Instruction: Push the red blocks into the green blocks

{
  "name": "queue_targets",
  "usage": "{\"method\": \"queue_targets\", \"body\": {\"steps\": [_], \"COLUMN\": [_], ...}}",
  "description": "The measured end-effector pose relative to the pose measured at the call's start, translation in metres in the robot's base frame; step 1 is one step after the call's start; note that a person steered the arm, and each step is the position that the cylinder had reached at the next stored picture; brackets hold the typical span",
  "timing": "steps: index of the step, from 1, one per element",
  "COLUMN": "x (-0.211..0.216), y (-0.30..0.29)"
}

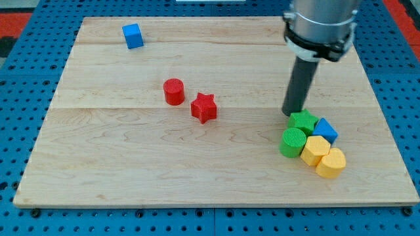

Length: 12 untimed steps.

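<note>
The red cylinder (174, 91) and red star (204, 107) sit near the middle, well apart from the green star (302, 120) and green cylinder (293, 142) at right. My tip (293, 115), a bare rod with no claw, touches the green star's far side. No red block is pushed yet, I judge; next my tip must go left, behind them.

a blue cube (132, 35) lies on the wooden worktop (131, 177); another blue block (326, 130) touches two yellow blocks (315, 149) (331, 162).

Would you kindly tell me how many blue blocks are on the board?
2: one blue cube near the view's top left, one blue block in the right-hand cluster, beside the green star. None seems hidden.
</note>
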<state>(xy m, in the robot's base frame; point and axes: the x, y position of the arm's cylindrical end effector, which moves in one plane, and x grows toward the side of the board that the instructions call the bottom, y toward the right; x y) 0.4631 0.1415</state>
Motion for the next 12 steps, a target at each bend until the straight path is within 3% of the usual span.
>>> {"method": "queue_targets", "body": {"steps": [1,2,3,4,5,7,8,9,11,12], "x": [-0.024,-0.081,-0.061,-0.004,-0.002,-0.043,-0.004,0.01,-0.088,-0.07], "y": [-0.037,-0.135,-0.201,-0.183,-0.142,-0.147,-0.087,-0.079,-0.213,-0.301]}}
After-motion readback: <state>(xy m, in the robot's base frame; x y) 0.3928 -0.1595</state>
